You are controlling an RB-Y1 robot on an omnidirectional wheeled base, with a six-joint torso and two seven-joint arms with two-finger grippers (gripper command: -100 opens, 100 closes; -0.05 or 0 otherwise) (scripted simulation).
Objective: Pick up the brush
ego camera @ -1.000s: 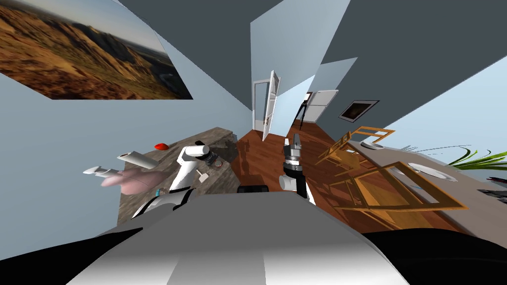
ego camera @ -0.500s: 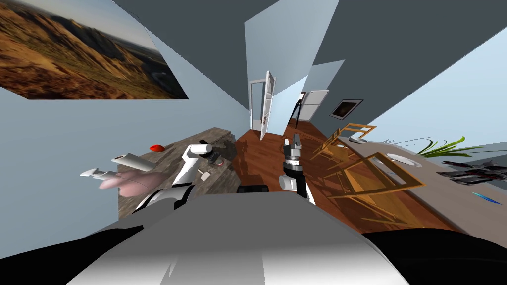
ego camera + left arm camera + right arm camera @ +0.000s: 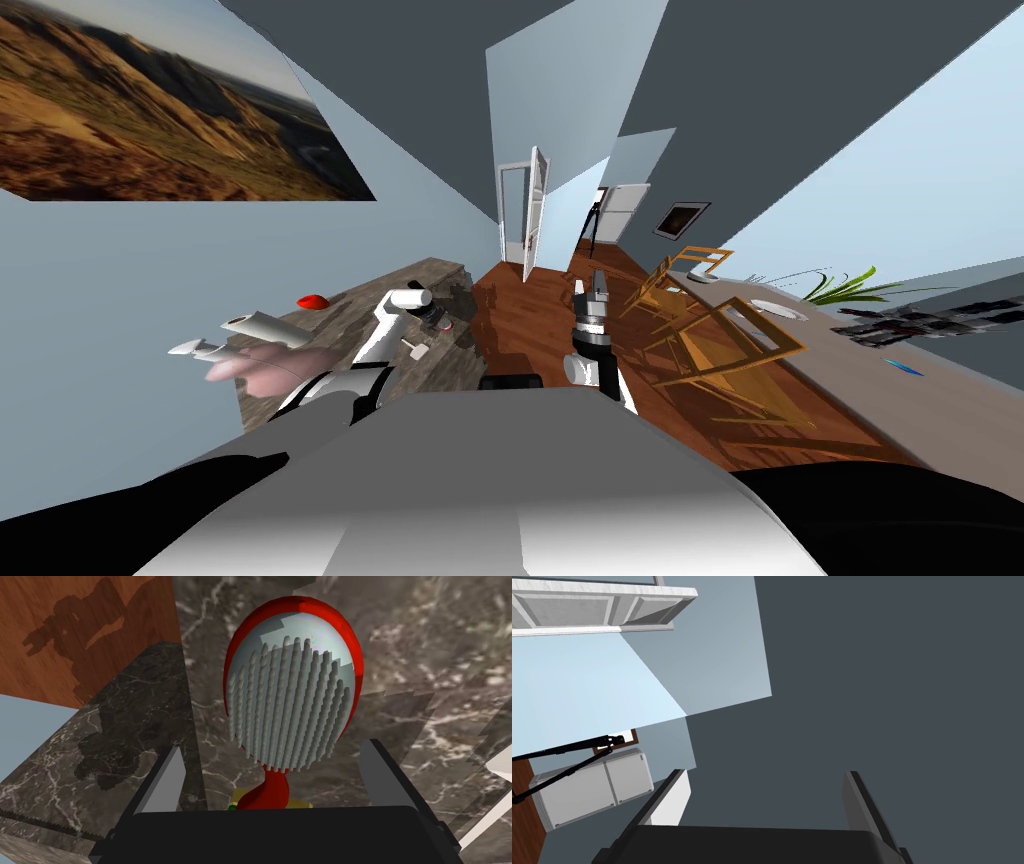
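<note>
Here the left gripper (image 3: 275, 781) hangs wide open and empty over the red hairbrush (image 3: 292, 701), which lies bristles-up on the dark marble counter (image 3: 440, 676) with its neck between the fingers (image 3: 167, 781), where closing on that slim, rounded neck could let the heavy head pivot and slip, while the right gripper (image 3: 766, 776) is raised, open and empty.

A landscape painting (image 3: 150, 110) hangs above the marble counter (image 3: 335, 318); wooden chairs (image 3: 735, 350) line a long table (image 3: 880, 400).

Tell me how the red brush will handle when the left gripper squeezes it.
The brush looks rigid, a solid red frame, so it likely won't flop. Its neck is thin and rounded between the fingers of the open left gripper, so it may twist or slip there. The grey bristles probably give; the frame's edges seem firmer.
</note>
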